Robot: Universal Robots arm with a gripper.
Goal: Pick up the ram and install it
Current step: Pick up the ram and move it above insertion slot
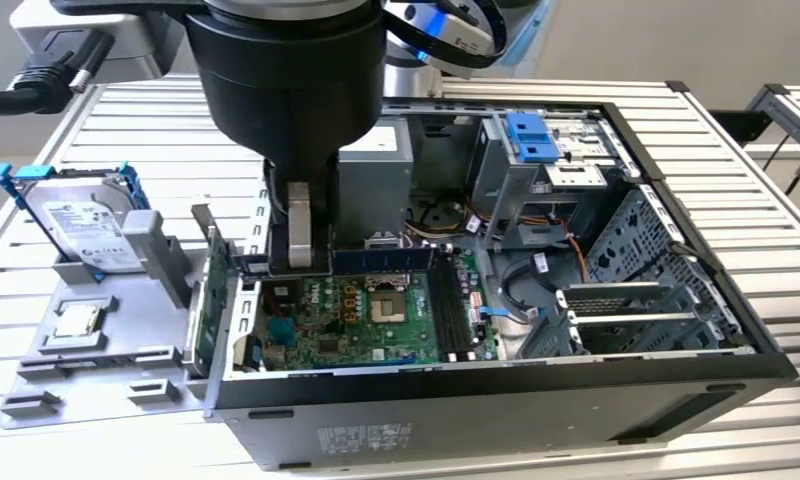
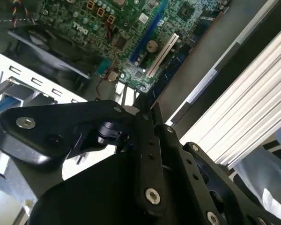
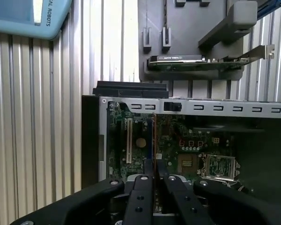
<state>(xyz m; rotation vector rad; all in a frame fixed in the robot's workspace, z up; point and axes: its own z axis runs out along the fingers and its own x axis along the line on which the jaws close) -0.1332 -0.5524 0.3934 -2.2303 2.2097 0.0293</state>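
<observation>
Above the open black and grey metal computer case [image 1: 534, 400], along the far edge of its green motherboard [image 1: 307, 330] as the exterior view sees it, the slim dark blue ram [image 1: 380, 258] is held with its long side level. The gripper [image 1: 309, 262] has its two fingers pressed on the flat faces of the ram. In the first wrist view the ram [image 3: 154, 140] shows edge-on as a thin strip running out from the gripper [image 3: 154, 180]. Its lower edge is well clear of the board.

I judge the ram to be light and stiff, but thin and fragile. It is best taken by the two flat faces near the middle, away from the contact edge, and kept straight.

The case also holds cables and a drive cage with a blue plastic latch [image 1: 534, 138]. On the slatted aluminium table [image 1: 774, 430], beside the case toward the exterior view's left, a grey holder tray [image 1: 93, 365] carries a hard drive in a blue frame [image 1: 87, 225], a small square silver chip [image 1: 76, 320] and a broader green circuit board [image 1: 221, 300] on edge.
</observation>
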